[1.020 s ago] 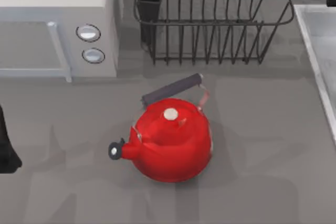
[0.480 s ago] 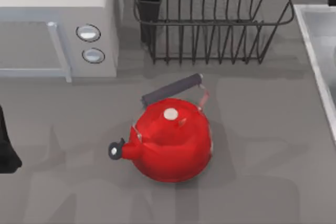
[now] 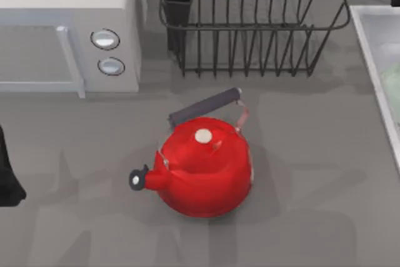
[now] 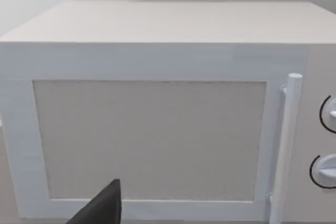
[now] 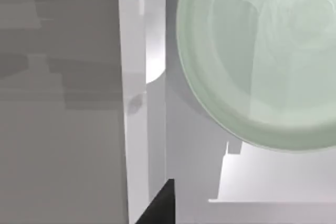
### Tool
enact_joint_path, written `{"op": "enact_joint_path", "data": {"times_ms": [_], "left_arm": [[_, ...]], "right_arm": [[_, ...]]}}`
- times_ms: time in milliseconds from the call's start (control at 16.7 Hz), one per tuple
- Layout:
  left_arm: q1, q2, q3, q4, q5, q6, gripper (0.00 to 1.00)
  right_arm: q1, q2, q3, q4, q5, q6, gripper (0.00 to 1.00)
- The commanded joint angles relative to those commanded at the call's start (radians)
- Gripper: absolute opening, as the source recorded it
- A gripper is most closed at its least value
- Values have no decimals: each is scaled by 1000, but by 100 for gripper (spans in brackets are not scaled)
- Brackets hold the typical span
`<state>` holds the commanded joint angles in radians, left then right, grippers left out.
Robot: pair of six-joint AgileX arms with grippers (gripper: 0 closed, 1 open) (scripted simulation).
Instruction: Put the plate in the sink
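The plate (image 5: pixel 257 61) is pale mint green, round and shallow, and sits over the sink's light grey basin in the right wrist view. Its edge (image 3: pixel 392 85) also shows faintly at the far right of the top view, inside the sink (image 3: pixel 369 42). The sink's raised pale rim (image 5: pixel 134 103) runs beside the plate. My right gripper (image 5: pixel 160 205) shows as a dark wedge just off the plate, apart from its edge. My left gripper (image 4: pixel 102 208) hangs in front of the microwave door, and that arm (image 3: pixel 6 176) is parked at the table's left edge.
A red kettle (image 3: pixel 203 166) with a dark handle stands mid-table. A black wire dish rack (image 3: pixel 250 23) is at the back. A white microwave (image 3: pixel 62 23) fills the back left corner, with its door and handle (image 4: pixel 286 145) close to the left wrist.
A pale green edge of the plate has come into view inside the sink at the top view's right edge. The kettle and the left arm have not moved.
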<state>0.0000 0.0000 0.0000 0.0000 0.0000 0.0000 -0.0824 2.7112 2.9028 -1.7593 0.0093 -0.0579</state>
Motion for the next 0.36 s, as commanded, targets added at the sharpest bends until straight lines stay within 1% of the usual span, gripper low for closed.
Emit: {"op": "enact_joint_path", "data": {"times_ms": [60, 360], "left_arm": [[0, 0, 0, 0, 0, 0, 100], [0, 0, 0, 0, 0, 0, 100]], "right_arm": [[0, 0, 0, 0, 0, 0, 100], [0, 0, 0, 0, 0, 0, 100]]}}
